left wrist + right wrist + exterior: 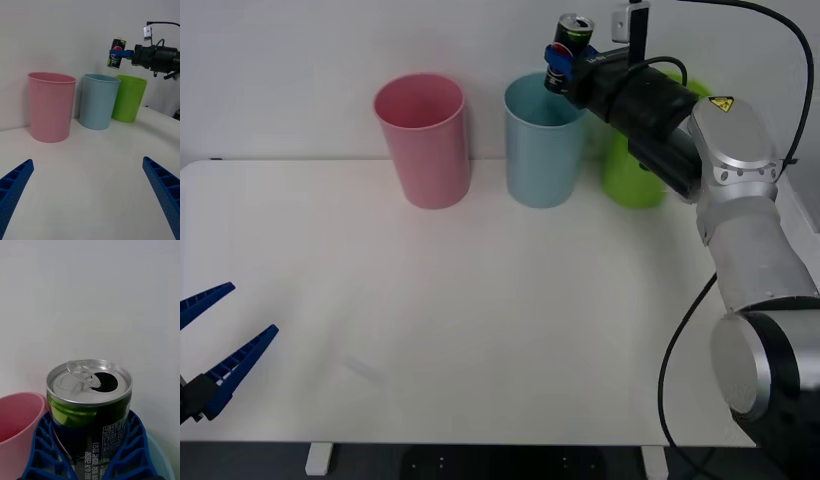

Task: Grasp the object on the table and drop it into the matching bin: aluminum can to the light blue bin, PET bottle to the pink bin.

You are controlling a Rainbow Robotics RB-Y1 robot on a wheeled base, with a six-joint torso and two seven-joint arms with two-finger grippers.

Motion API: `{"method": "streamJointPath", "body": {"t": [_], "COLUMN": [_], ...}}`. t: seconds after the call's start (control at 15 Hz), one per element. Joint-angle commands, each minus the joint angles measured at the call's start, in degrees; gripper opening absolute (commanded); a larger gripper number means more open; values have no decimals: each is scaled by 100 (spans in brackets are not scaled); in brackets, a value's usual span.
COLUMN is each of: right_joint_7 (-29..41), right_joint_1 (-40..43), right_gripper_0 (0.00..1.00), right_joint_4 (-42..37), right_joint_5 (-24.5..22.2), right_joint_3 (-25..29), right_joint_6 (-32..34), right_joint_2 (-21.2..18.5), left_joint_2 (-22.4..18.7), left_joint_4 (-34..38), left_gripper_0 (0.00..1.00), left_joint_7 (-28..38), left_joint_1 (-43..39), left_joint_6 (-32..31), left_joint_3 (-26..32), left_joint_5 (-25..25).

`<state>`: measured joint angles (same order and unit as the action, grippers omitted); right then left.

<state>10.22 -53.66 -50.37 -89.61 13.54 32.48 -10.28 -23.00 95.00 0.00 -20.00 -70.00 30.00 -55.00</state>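
Observation:
My right gripper (560,62) is shut on the aluminum can (571,36), a silver can with a dark and green label and an open pull-tab top (92,380). It holds the can in the air just above the far rim of the light blue bin (543,140). The pink bin (423,138) stands to the left of the blue one at the back of the white table (480,330). From the left wrist view, the can (117,53) hangs over the light blue bin (98,101), beside the lime green bin. My left gripper (210,345) rests open at the table's front left corner.
A lime green bin (635,170) stands right of the light blue bin, partly behind my right arm. A white wall runs close behind all three bins. The table's middle and front are bare.

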Motion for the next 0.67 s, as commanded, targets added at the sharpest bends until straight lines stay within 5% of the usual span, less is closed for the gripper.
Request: {"method": "streamJointPath", "body": {"t": [0.07, 0.67], "right_joint_7": [-99, -187], "right_joint_1": [-180, -188], "right_gripper_0": [0, 0], "right_joint_4": [185, 203], "right_joint_5": [-223, -250], "right_joint_3": [131, 87], "right_joint_6": [-92, -110], "right_joint_2": [149, 193], "left_joint_2": [0, 0], "left_joint_4": [0, 0], "left_gripper_0": [100, 100], "left_joint_7": [0, 0], "left_joint_1": [0, 0], "left_joint_6": [0, 0], "left_joint_3": [0, 0], "left_joint_5": [0, 0]}}
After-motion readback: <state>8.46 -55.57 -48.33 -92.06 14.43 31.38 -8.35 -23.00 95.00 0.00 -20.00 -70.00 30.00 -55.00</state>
